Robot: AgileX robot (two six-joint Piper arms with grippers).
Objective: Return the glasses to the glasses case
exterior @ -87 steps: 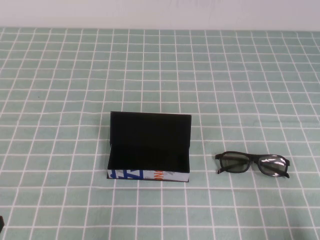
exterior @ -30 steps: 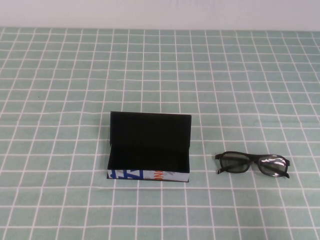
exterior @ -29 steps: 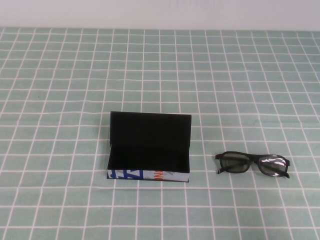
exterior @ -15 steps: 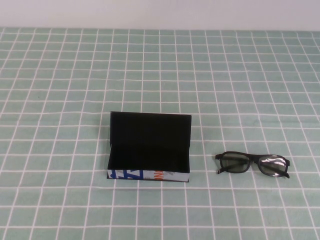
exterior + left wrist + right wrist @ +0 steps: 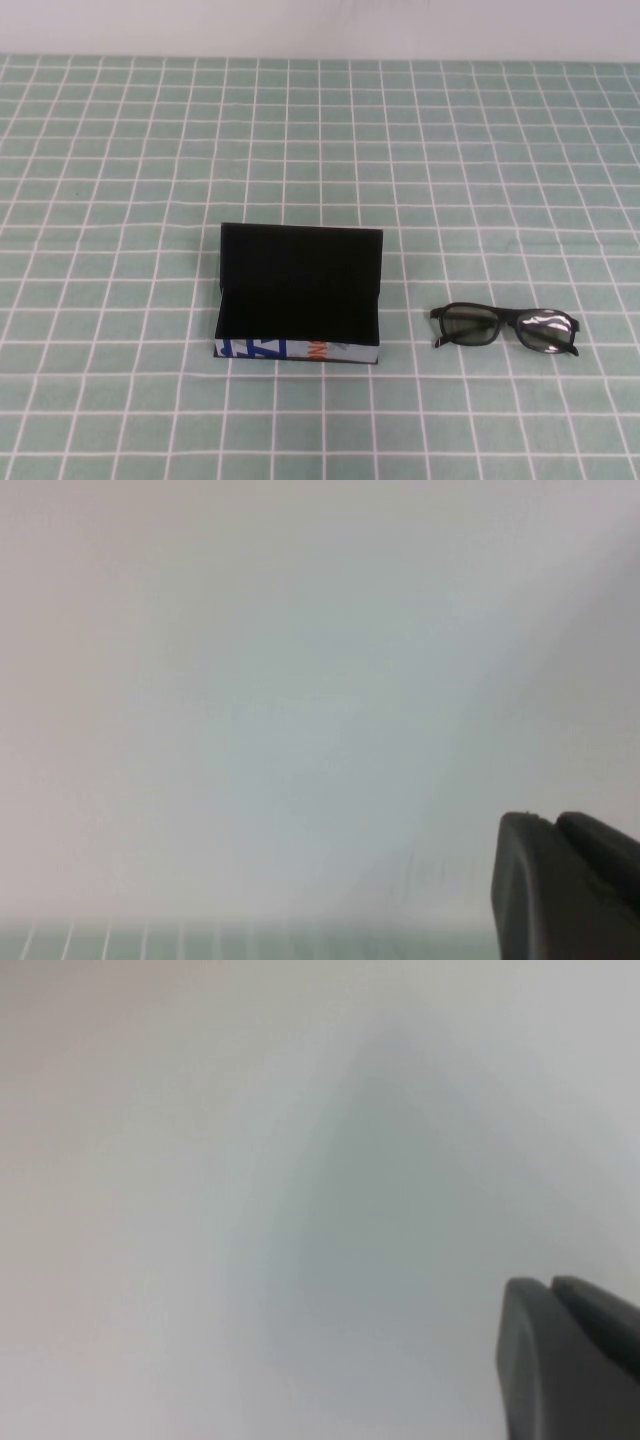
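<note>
The glasses case (image 5: 298,318) lies open at the table's middle, its flat lid (image 5: 300,258) standing up at the back and its white printed front edge (image 5: 297,350) facing me. Nothing lies in its black inside. The black glasses (image 5: 505,328) rest on the cloth to the right of the case, apart from it, lenses toward me. Neither arm appears in the high view. In the left wrist view my left gripper (image 5: 552,820) is shut, its fingers pressed together before a blank pale wall. My right gripper (image 5: 550,1282) is likewise shut and holds nothing.
A green cloth with a white grid (image 5: 120,200) covers the table up to a pale wall (image 5: 320,25) at the back. A strip of that cloth (image 5: 200,942) shows under the left gripper.
A small dark shape at the high view's lower left corner has slipped out of view. Case and glasses have not moved.
</note>
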